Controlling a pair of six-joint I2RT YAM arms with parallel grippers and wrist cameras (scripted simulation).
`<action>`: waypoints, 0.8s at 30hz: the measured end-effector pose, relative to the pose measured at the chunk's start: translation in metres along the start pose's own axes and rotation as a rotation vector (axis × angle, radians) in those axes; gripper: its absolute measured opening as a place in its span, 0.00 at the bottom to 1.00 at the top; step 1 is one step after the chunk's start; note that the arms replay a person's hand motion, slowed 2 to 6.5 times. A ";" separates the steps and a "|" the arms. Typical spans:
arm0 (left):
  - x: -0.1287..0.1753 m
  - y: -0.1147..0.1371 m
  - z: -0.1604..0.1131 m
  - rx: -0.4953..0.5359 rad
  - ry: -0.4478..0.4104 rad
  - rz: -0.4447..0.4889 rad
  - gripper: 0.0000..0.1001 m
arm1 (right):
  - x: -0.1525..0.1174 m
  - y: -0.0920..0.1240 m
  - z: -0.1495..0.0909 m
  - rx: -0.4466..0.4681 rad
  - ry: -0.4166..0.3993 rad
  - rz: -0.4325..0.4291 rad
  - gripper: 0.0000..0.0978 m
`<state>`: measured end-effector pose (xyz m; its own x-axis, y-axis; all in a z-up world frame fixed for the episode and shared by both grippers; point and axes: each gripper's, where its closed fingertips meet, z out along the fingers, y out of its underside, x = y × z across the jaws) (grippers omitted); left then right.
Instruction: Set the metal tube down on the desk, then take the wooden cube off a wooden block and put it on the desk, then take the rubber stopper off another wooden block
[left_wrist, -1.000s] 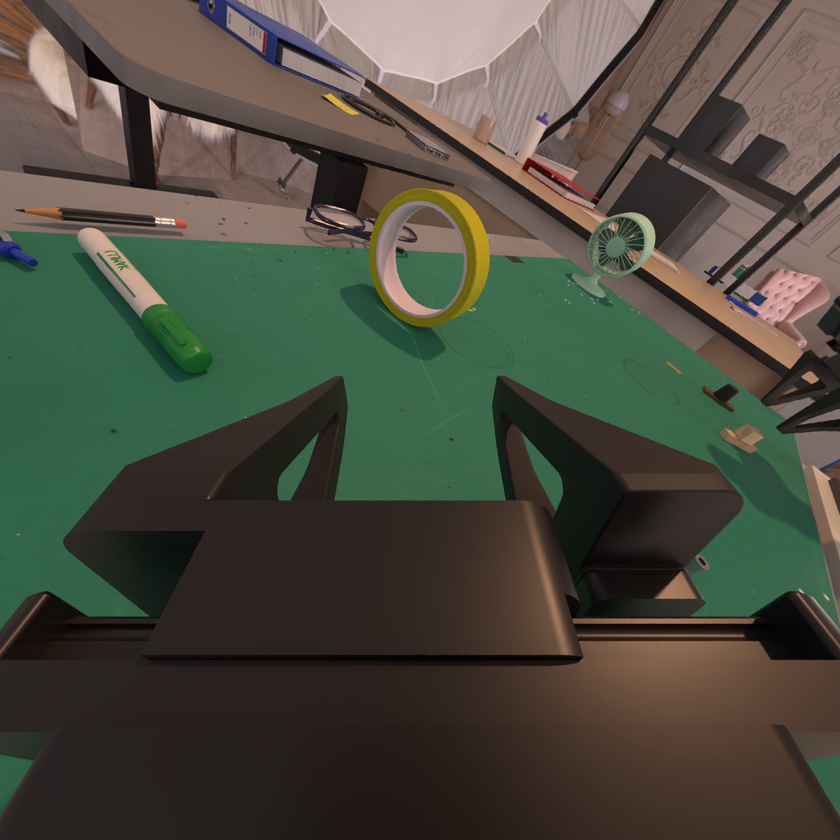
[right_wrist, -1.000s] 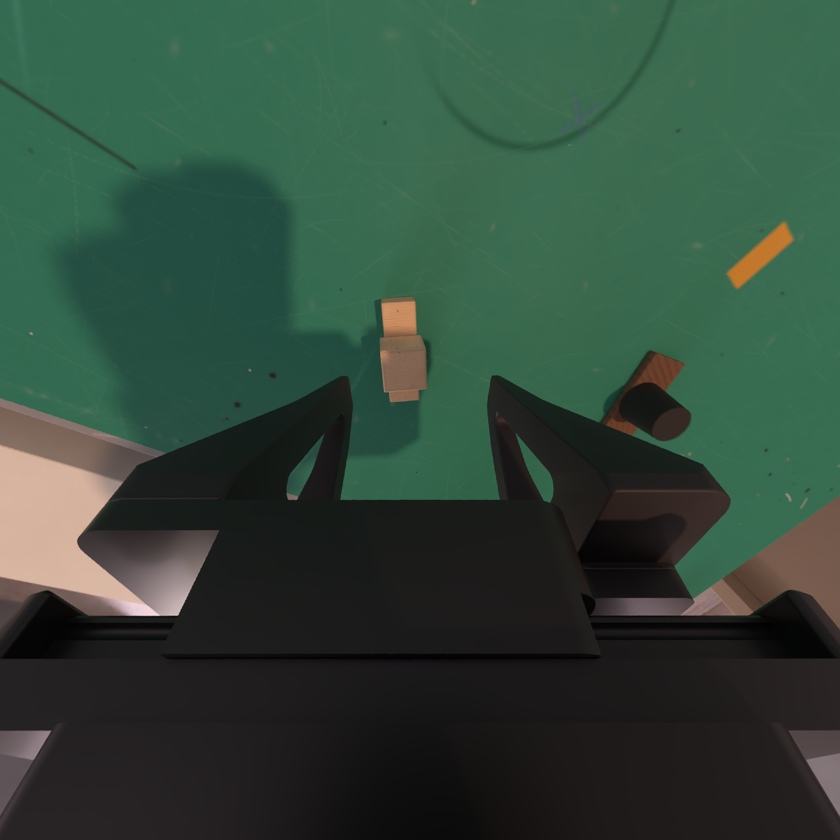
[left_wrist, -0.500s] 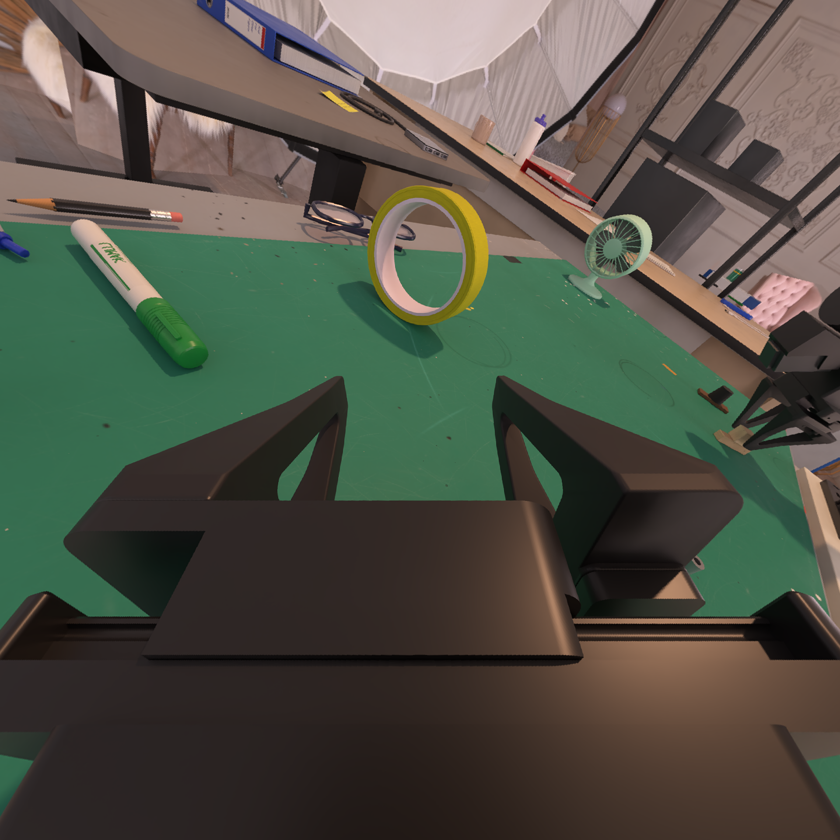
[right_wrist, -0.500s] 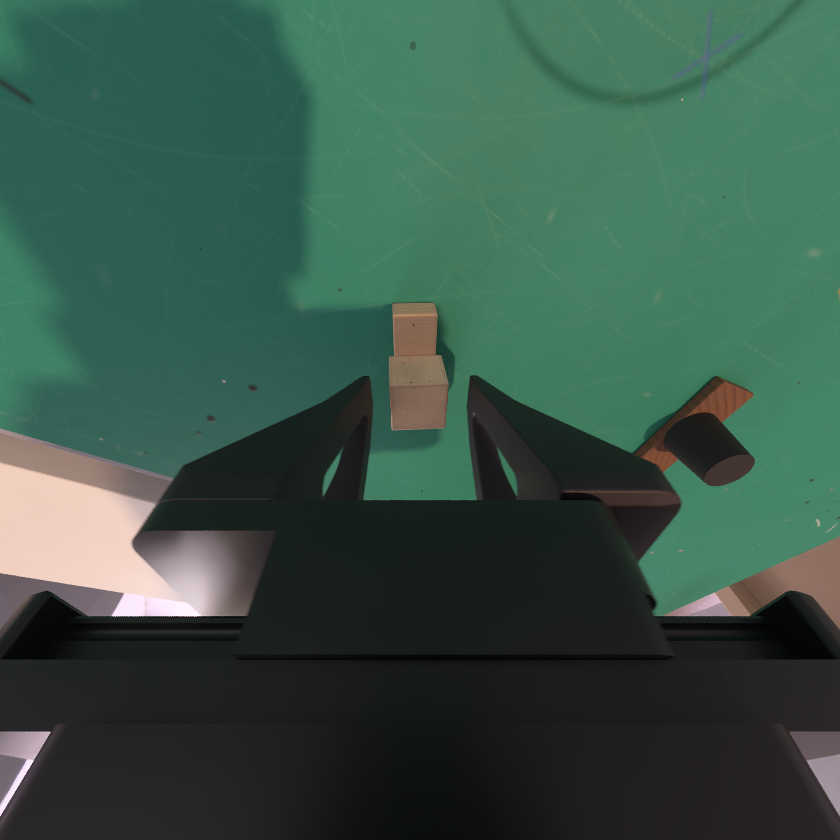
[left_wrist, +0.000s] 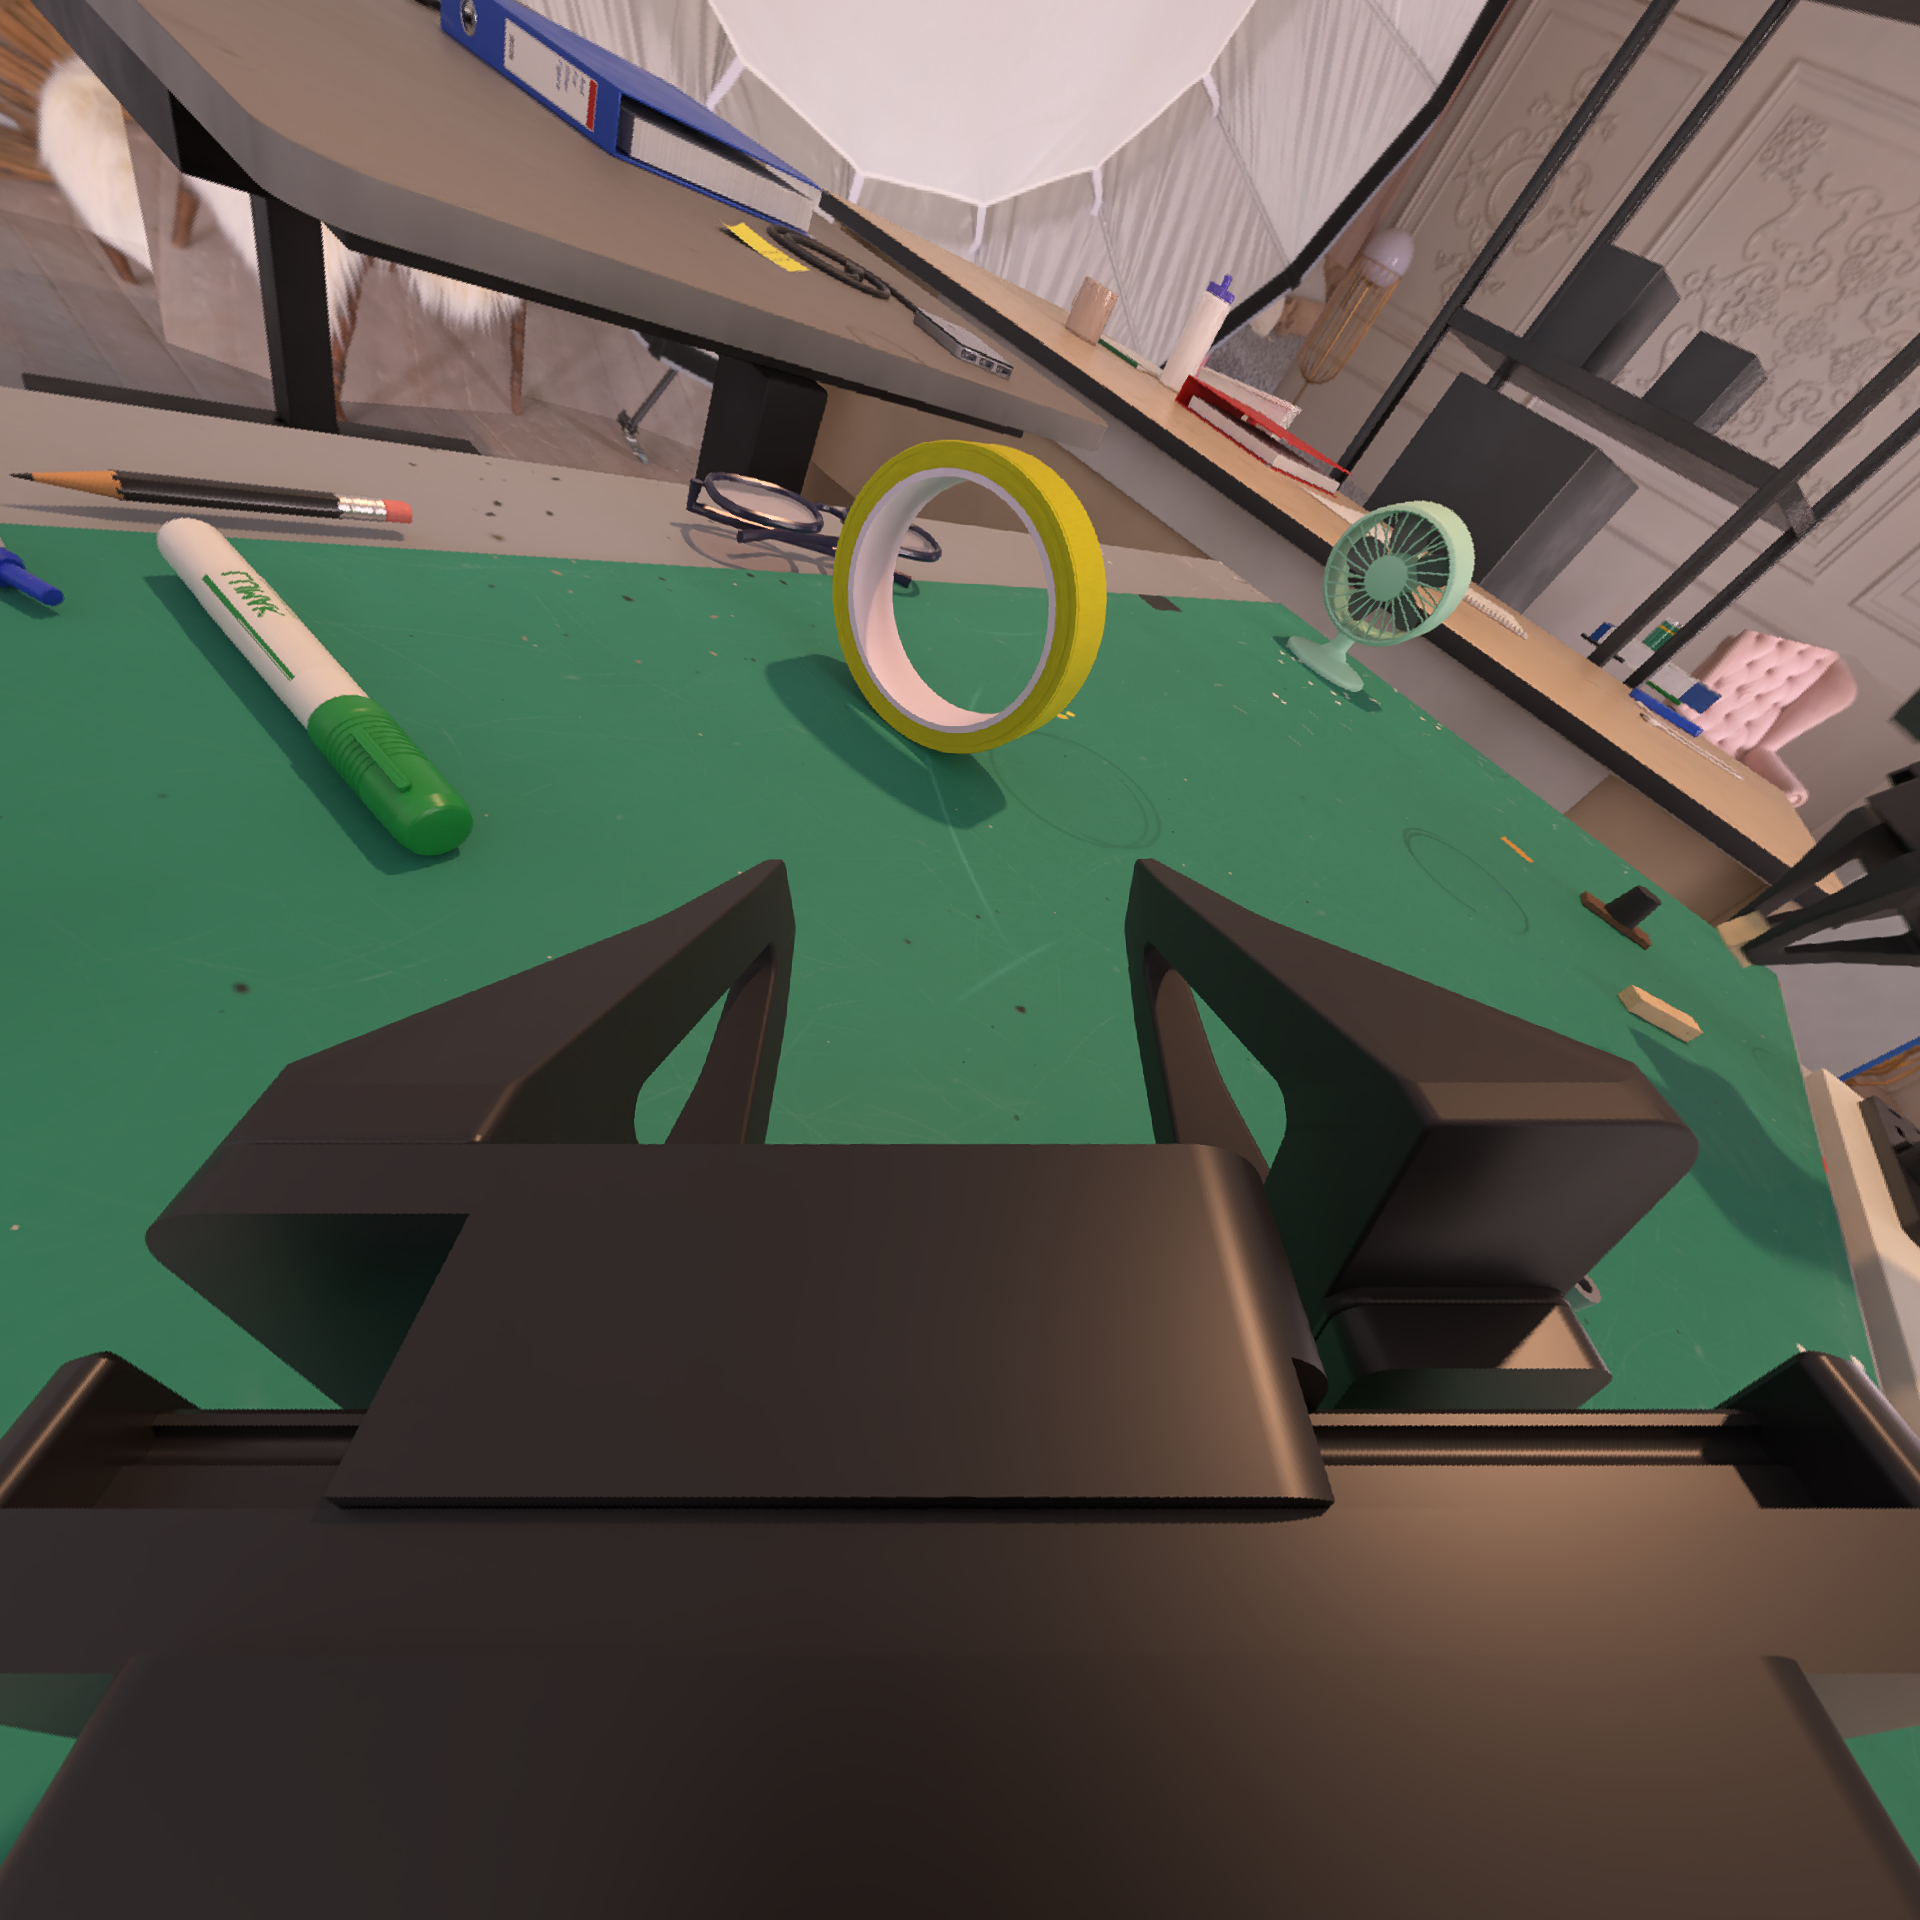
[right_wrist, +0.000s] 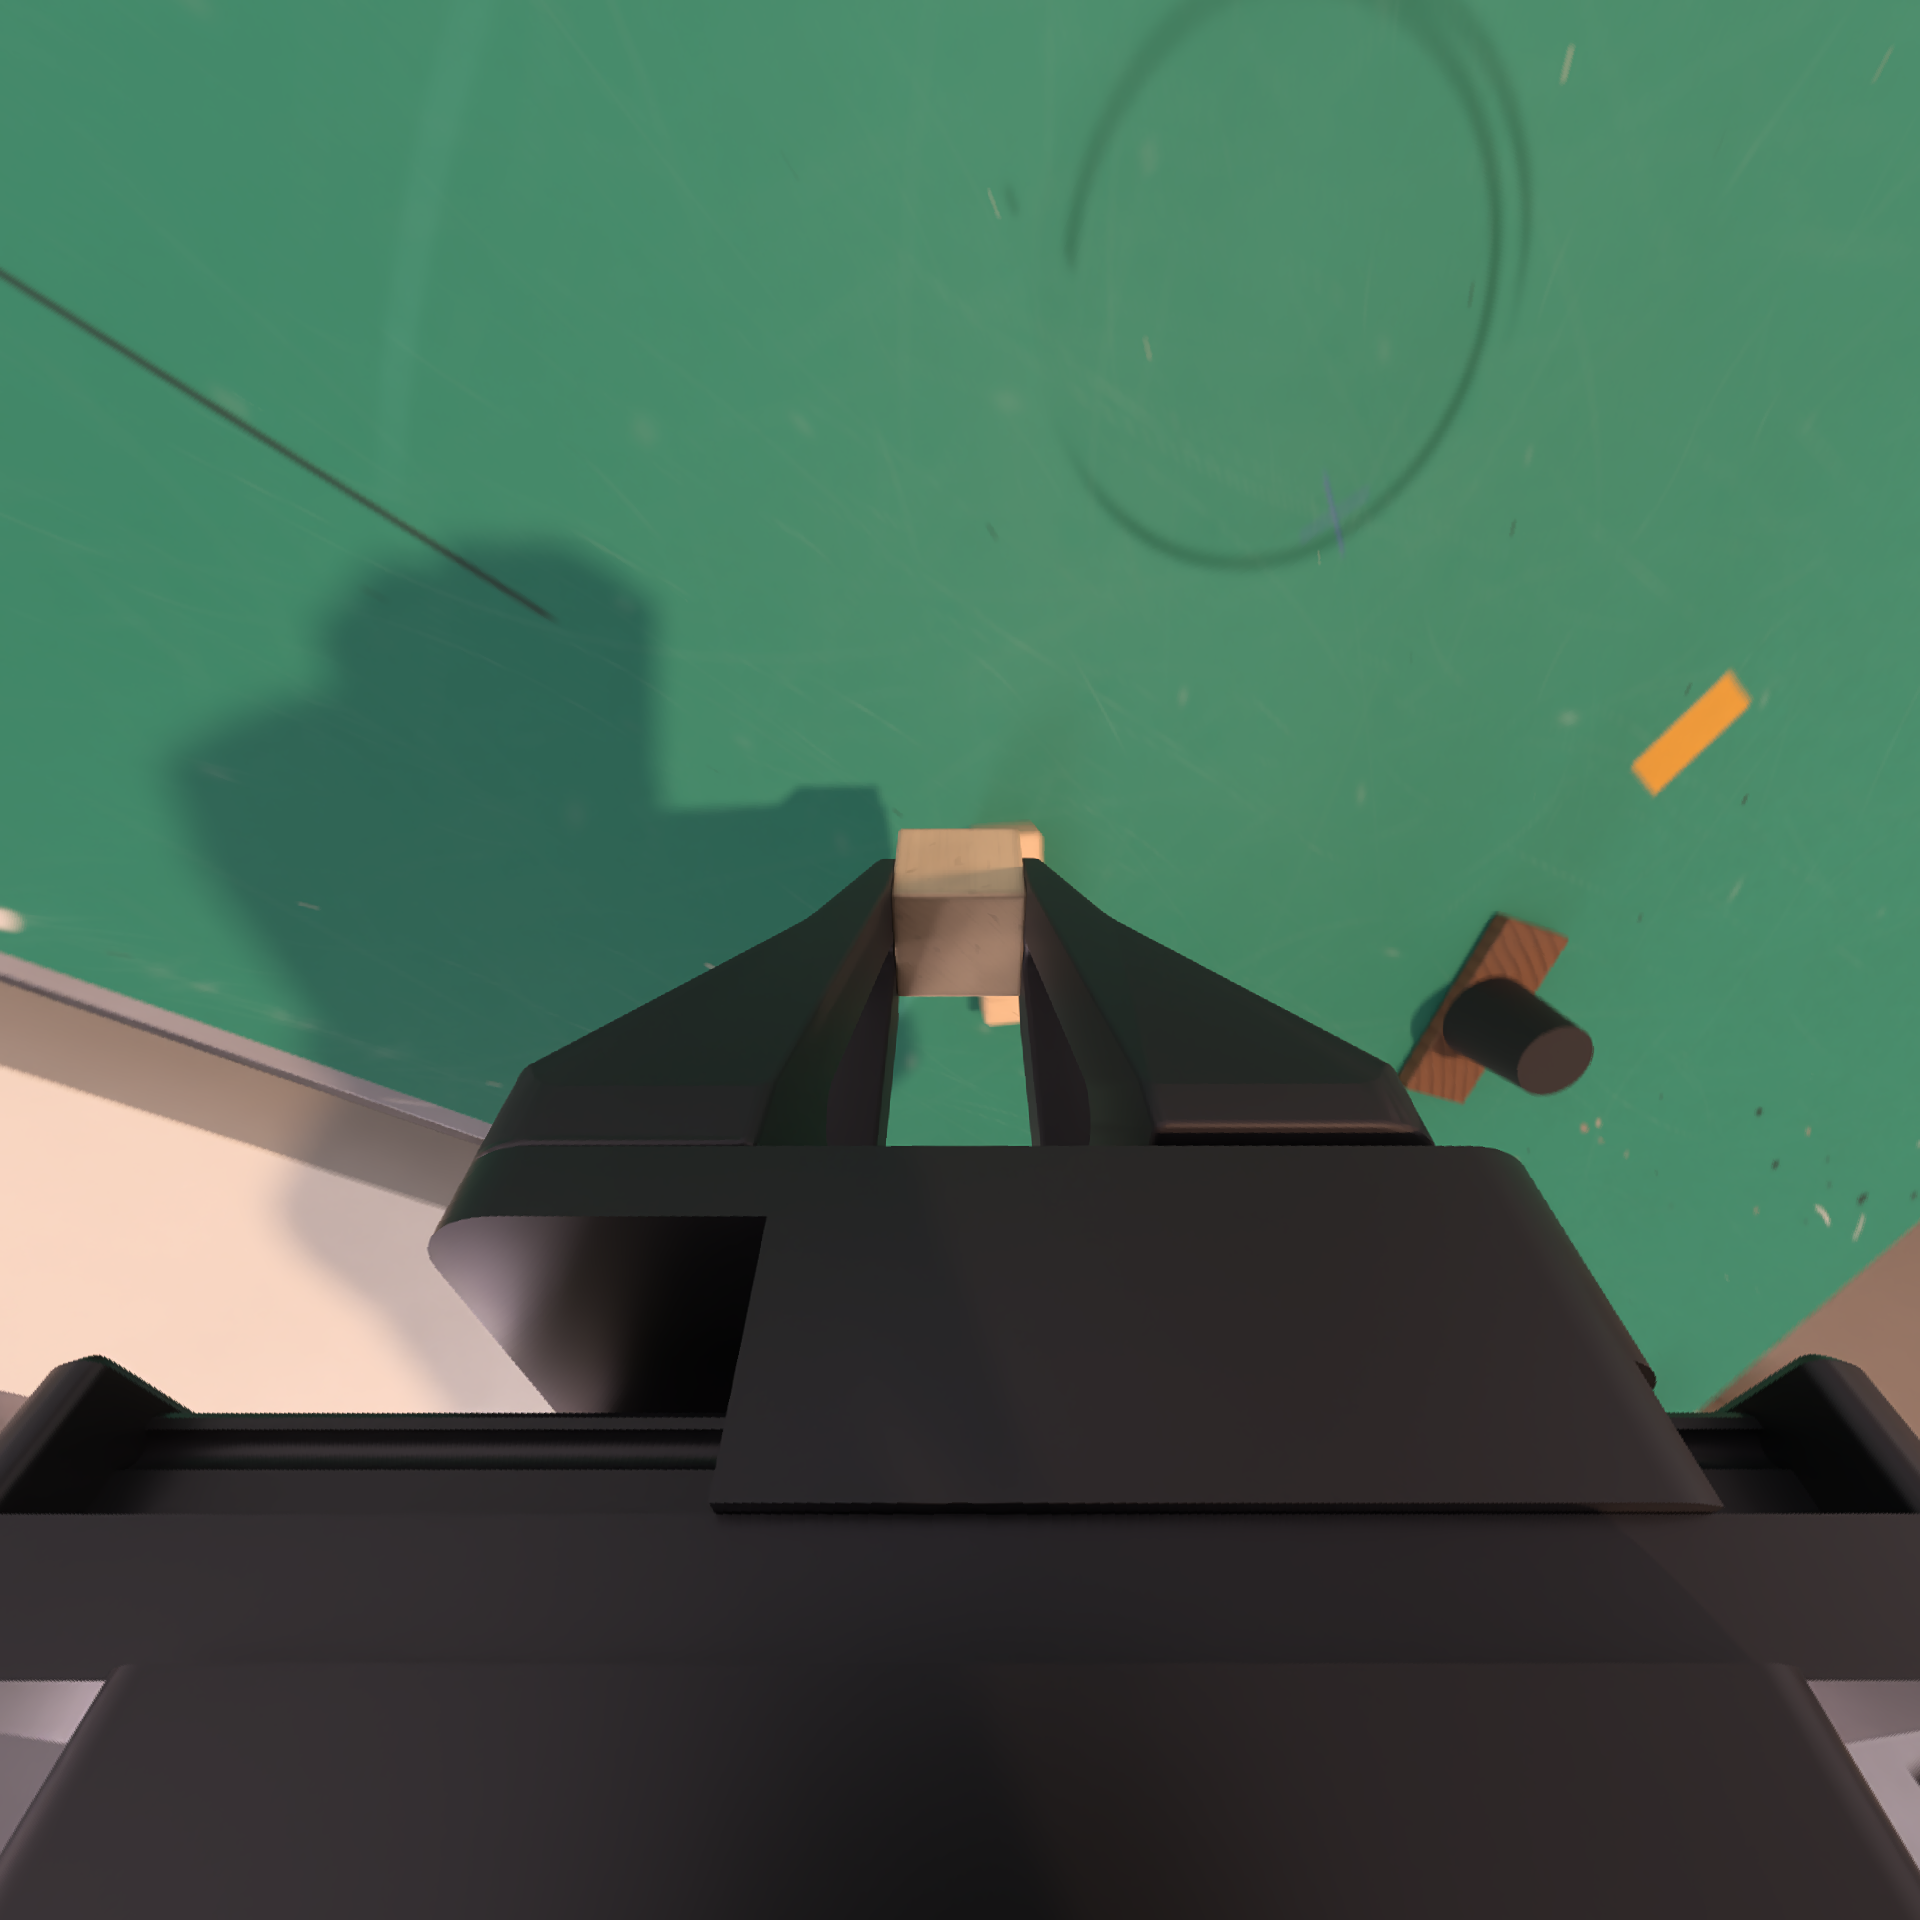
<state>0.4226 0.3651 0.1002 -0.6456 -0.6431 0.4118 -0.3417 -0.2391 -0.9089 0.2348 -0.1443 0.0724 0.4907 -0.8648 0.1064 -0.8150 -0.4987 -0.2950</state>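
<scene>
The right gripper (right_wrist: 958, 899) is squeezed tight on the small pale wooden cube (right_wrist: 956, 909), lifted above its light wooden block (right_wrist: 1003, 1008) so it can go onto the green counter (right_wrist: 727, 312), while the left gripper (left_wrist: 958, 883) waits spread apart, empty.

Lying open ahead of the left gripper (left_wrist: 961, 883): bare green mat (left_wrist: 644, 935). Blocking farther on: upright yellow tape roll (left_wrist: 971, 592); green marker (left_wrist: 312, 686) lying off to the left. Crowding the right gripper (right_wrist: 961, 883): pale block (right_wrist: 1003, 1008) directly beneath, rubber stopper (right_wrist: 1517, 1034) on brown block (right_wrist: 1496, 971) near its right. Leaving clear mat beyond.
</scene>
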 end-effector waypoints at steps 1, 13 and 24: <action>0.000 0.000 0.000 0.000 0.000 -0.001 0.54 | -0.007 -0.008 -0.007 0.045 -0.008 -0.002 0.19; 0.000 0.005 0.000 -0.015 -0.001 -0.006 0.55 | -0.137 -0.079 -0.040 0.383 -0.257 -0.119 0.19; 0.001 -0.001 0.000 -0.002 0.006 0.003 0.54 | -0.233 -0.084 0.028 0.324 -0.420 -0.193 0.19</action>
<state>0.4224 0.3648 0.1013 -0.6508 -0.6394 0.4095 -0.3407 -0.2360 -0.9100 0.1978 0.1009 0.0460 0.7562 -0.6291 -0.1800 -0.5942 -0.5452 -0.5913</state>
